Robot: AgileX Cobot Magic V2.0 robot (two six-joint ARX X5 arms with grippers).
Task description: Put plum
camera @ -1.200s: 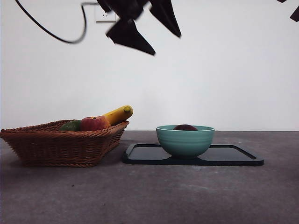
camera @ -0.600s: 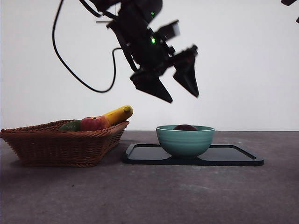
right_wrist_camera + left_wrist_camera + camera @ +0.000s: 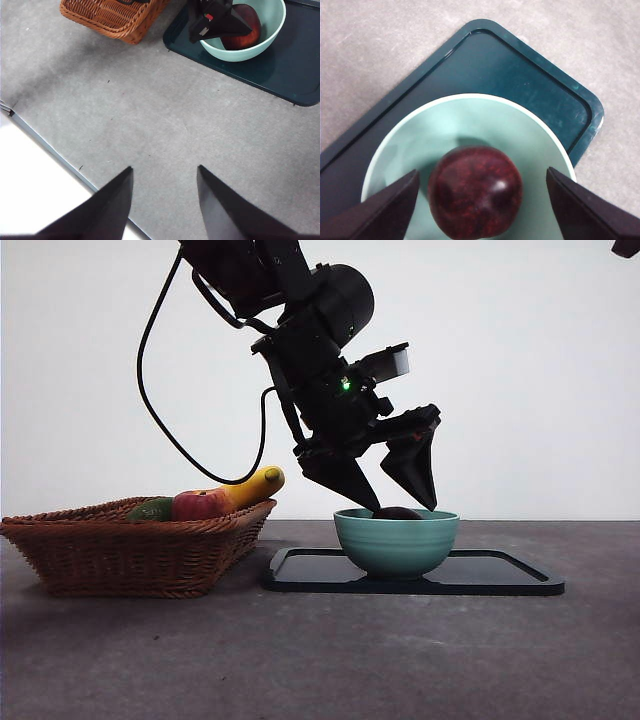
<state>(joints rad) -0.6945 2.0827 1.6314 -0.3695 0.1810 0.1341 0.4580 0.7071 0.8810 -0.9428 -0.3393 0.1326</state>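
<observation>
The dark maroon plum (image 3: 476,190) lies inside the pale green bowl (image 3: 470,117), which stands on a dark teal tray (image 3: 520,75). In the front view only the plum's top (image 3: 398,513) shows above the bowl's rim (image 3: 396,540). My left gripper (image 3: 395,502) hangs just over the bowl, open, with one jaw on each side of the plum and not touching it. The right gripper (image 3: 164,200) is open and empty, high over bare table away from the bowl; the plum (image 3: 247,30) shows in its view too.
A wicker basket (image 3: 130,550) stands left of the tray (image 3: 500,580) and holds a red apple (image 3: 200,505), a banana (image 3: 255,483) and a green fruit (image 3: 150,509). The table's edge (image 3: 45,145) runs near the right gripper.
The left arm has come down from the top of the front view, moving right, until its open jaws reach the bowl's rim around the plum. Bowl, tray and basket have not moved.
</observation>
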